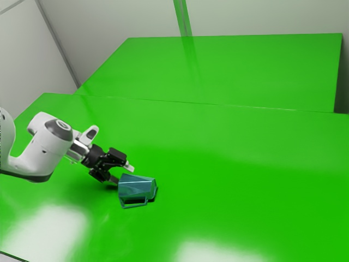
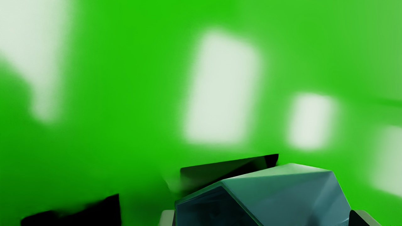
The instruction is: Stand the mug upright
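Mug (image 1: 136, 186): blue-green, faceted, a little see-through, lying on its side on the green tabletop (image 1: 240, 158), not upright. In the exterior view it lies just beyond the jaws (image 1: 122, 174), toward that view's right. Its handle (image 1: 134, 206) is on the side facing the exterior camera, low against the tabletop, with dark shadow showing by it.

Jaws open, set wide apart, low over the tabletop at the mug's near end. Exterior view: one finger (image 1: 130, 168) stands above the mug's upper edge; the other is lower, close by the near end. Wrist view: the two tips lie to either side of the mug, its body spanning the space between them. A dark end face (image 2: 207, 208) shows there beside one tip, probably the mouth, though the angle is poor for judging it.

Arm (image 1: 49, 143): white, entering from the exterior view's left and sloping down to the black hand. Dark shadow on the tabletop under the hand. Pale patches of reflected light on the green, in both views. Behind, a second green surface (image 1: 229, 71), then a pale wall (image 1: 262, 16).
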